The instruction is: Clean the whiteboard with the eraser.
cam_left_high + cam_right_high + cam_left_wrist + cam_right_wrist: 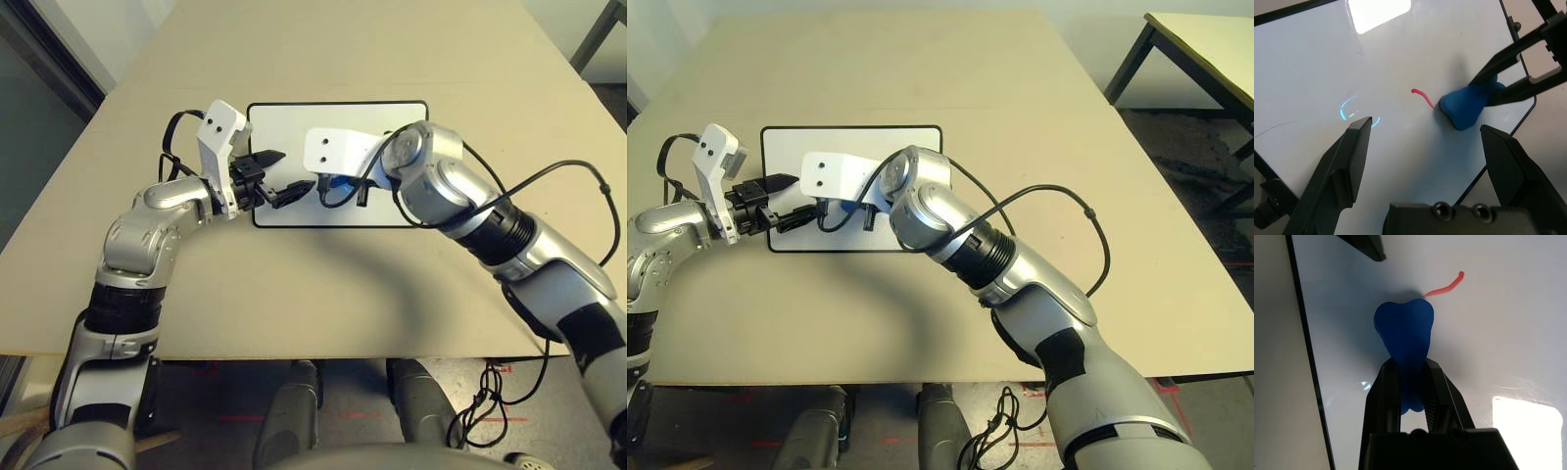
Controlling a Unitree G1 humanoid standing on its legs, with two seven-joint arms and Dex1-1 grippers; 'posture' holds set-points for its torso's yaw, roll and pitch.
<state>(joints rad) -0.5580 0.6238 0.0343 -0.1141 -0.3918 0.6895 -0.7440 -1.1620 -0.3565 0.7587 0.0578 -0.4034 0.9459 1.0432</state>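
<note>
The whiteboard lies flat in the middle of the table, black-framed. A short red squiggle remains on it. My right gripper is shut on the waist of the blue eraser, whose wide end presses on the board right beside the red squiggle. From the head, the eraser peeks out under the right wrist's white mount. My left gripper hovers open over the board's left part, close to the eraser, with nothing between its fingers.
The beige table surrounds the board with free surface on all sides. A black cable loops off my right forearm. A second table stands to the far right, across a gap of floor.
</note>
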